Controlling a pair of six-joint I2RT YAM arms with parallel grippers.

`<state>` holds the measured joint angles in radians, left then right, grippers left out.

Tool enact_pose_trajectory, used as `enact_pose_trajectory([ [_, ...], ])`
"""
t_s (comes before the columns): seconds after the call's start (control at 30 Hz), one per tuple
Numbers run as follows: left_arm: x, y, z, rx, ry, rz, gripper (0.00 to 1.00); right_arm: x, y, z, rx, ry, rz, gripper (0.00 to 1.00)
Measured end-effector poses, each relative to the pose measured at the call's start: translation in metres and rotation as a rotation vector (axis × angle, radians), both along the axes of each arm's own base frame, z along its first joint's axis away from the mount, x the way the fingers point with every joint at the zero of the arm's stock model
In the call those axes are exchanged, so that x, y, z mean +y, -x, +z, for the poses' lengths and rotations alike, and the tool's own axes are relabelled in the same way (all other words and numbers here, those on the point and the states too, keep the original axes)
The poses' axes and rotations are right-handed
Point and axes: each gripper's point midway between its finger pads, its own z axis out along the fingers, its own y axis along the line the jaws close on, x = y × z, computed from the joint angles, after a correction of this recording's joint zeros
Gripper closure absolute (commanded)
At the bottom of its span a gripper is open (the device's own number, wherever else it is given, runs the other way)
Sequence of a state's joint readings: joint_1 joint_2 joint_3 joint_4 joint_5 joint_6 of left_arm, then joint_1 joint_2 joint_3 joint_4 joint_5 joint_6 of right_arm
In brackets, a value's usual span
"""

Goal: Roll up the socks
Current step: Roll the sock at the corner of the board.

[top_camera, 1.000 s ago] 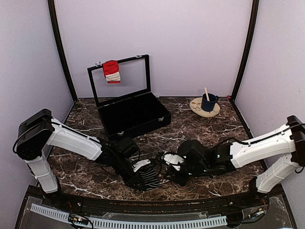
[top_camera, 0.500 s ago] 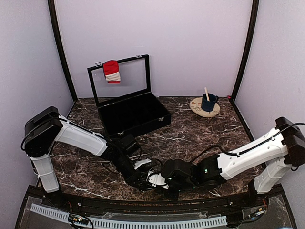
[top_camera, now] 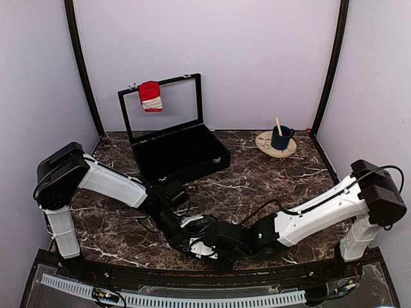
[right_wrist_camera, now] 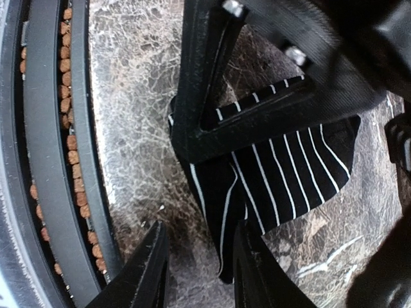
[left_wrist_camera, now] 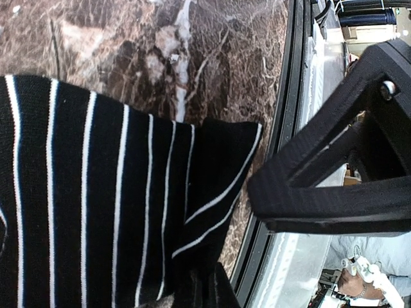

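A black sock with thin white stripes [left_wrist_camera: 96,192] lies flat on the marble table by its near edge; it also shows in the right wrist view [right_wrist_camera: 289,173]. My left gripper [left_wrist_camera: 234,234] is closed on a folded corner of it, and one left finger [right_wrist_camera: 212,96] lies across it. My right gripper [right_wrist_camera: 202,269] is open, and its jaws straddle the sock's hanging tip without touching. In the top view both grippers meet, left [top_camera: 188,239] and right [top_camera: 209,247]. A red sock with a white band [top_camera: 151,96] hangs on the case lid, far from both.
The open black case [top_camera: 180,154] stands at the back left. A blue cup [top_camera: 280,136] with a stick sits on a round plate [top_camera: 266,146] at the back right. The table's black front rail [right_wrist_camera: 38,160] runs close beside both grippers.
My right arm has swung left along the near edge until its gripper reached the left gripper and the striped sock. The left gripper has stayed in place.
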<state>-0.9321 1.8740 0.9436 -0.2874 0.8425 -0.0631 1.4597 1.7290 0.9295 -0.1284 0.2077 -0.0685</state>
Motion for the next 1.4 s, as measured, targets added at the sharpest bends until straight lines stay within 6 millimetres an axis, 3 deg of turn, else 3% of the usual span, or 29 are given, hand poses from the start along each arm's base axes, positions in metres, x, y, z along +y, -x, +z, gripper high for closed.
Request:
enact_pose_trajectory([
  [0.77,0.003,0.002,0.001,0.047,-0.001,0.005,1.00,0.000,-0.012,-0.019,-0.055,0.074,0.071,0.78],
  [1.3,0.008,0.005,0.000,0.089,-0.012,0.005,1.00,0.012,-0.014,-0.021,-0.053,0.076,0.115,1.00],
  [1.4,0.009,0.004,0.000,0.088,-0.013,0.006,0.91,0.013,-0.014,-0.021,-0.052,0.075,0.114,1.00],
])
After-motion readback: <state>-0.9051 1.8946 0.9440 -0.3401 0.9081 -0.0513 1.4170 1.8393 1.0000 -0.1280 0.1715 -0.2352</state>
